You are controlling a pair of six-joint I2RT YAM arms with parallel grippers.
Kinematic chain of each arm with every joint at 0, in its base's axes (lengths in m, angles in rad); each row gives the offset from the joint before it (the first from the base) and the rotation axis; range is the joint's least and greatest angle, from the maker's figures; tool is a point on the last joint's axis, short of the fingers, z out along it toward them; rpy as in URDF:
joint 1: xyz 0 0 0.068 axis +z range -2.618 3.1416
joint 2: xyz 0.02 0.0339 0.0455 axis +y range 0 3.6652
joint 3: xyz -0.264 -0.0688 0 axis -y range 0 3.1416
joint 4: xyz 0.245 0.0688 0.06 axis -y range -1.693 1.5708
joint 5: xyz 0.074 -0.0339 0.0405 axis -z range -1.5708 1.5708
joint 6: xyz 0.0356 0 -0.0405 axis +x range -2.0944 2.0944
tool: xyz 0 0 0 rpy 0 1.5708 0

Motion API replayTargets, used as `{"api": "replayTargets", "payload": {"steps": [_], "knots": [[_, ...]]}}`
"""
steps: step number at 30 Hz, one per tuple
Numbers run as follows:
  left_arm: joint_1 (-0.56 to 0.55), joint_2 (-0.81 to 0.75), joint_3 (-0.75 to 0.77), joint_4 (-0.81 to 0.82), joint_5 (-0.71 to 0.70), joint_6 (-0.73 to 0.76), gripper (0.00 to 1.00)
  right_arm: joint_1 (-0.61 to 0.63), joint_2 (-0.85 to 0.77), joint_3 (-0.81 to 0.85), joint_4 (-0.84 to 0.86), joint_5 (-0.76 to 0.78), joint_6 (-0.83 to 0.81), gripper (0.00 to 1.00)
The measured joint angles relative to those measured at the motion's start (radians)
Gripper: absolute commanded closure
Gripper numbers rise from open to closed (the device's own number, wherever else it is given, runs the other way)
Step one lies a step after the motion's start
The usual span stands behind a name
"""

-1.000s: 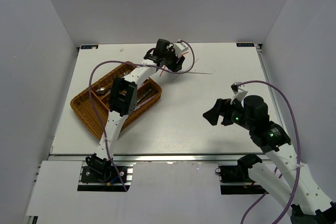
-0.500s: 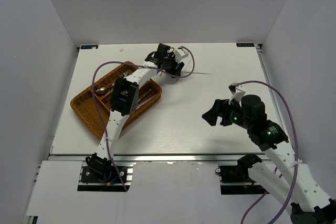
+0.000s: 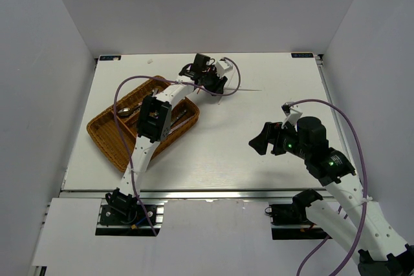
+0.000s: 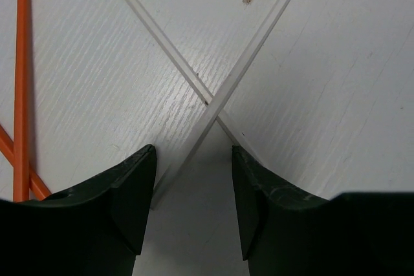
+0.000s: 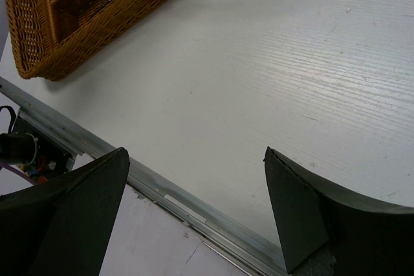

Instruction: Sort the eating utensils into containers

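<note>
Two thin silver-white chopsticks (image 4: 252, 43) lie crossed on the white table; the cross is just ahead of my left gripper (image 4: 193, 153). That gripper is open and low over the table, and the near end of one chopstick lies between its jaws. Two red chopsticks (image 4: 22, 75) lie to the left of it. In the top view my left gripper (image 3: 211, 83) is at the far middle, and a silver chopstick (image 3: 249, 90) sticks out to its right. The brown wicker tray (image 3: 107, 135) stands at the left with a spoon (image 3: 125, 112) inside. My right gripper (image 3: 261, 139) is open and empty.
The right wrist view shows the tray's wall (image 5: 103, 21) at the top left and the table's metal front rail (image 5: 194, 198) under my right gripper (image 5: 194, 156). The left arm's purple cable (image 3: 119, 95) loops over the tray. Grey walls enclose the table.
My left gripper has dropped lower and turned over the silver chopsticks at the far middle. My right arm has shifted very slightly left.
</note>
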Motion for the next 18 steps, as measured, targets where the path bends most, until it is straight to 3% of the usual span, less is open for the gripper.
{"api": "replayTargets", "payload": {"steps": [18], "knots": [[0.002,-0.049,-0.111,0.056,0.046,0.04,0.62,0.0,-0.018,0.0,0.0,0.008,0.0,0.11]]}}
